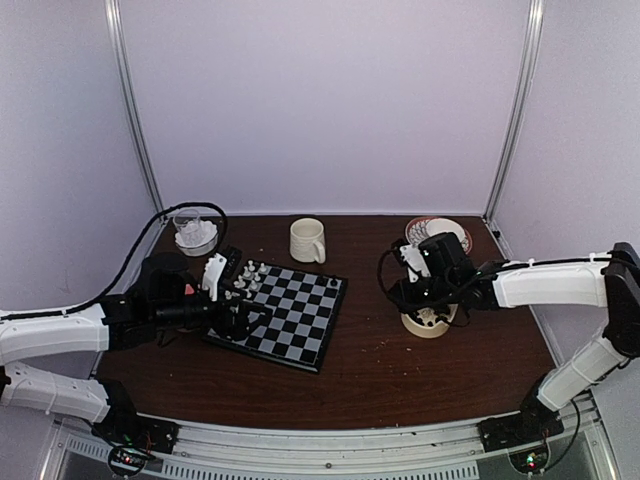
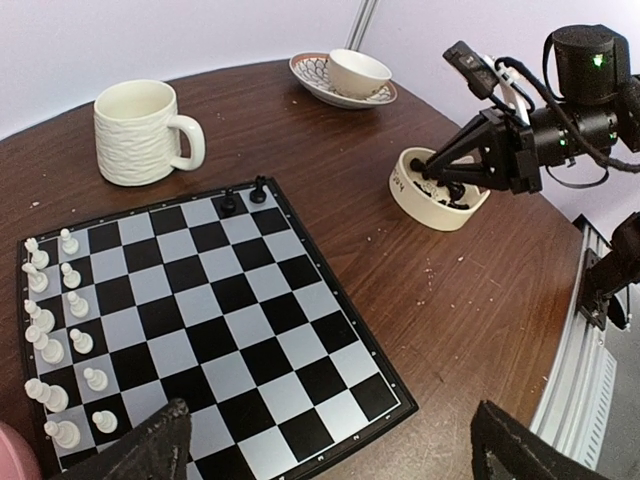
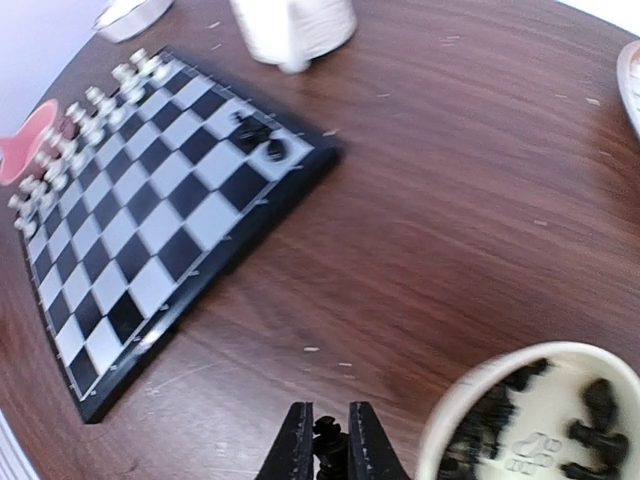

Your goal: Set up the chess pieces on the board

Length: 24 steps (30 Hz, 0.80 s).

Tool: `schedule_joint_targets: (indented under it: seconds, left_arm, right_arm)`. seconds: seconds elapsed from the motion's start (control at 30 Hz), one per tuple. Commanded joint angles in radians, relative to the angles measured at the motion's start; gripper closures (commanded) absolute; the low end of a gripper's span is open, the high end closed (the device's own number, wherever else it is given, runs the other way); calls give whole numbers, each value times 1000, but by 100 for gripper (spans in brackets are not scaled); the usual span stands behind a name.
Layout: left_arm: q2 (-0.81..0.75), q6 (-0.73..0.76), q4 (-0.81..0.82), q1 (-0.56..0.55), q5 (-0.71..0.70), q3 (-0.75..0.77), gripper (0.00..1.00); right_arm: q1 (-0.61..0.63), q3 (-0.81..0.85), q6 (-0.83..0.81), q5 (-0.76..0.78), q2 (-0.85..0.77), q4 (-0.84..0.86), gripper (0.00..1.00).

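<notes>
Right pincer (image 3: 328,424) is gripping a black piece (image 3: 324,440) well right of the board (image 1: 300,318), beside the bowl (image 3: 470,392) — left pincer (image 2: 330,425) is hanging wide open over the board's white pieces (image 2: 62,340).

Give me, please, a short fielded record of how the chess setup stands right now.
Board: white pieces in two rows along one edge; two black pieces in a corner
Right gripper: shut on a black piece, beside the bowl
Bowl: more black pieces inside
Left gripper: open, empty, over the board
Mug: behind the board
</notes>
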Motion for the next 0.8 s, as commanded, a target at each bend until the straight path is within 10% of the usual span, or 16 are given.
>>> schedule_joint_targets:
  seconds: [0.0,0.77]
  left_arm:
    - [-10,-21,7,-4,-66,14,2]
    - [5,-67,-25,9,-152,19,2]
  right_arm:
    - [78,104,-26,-23,79,50,89]
    - [292,520,-42,-20,567,154,89]
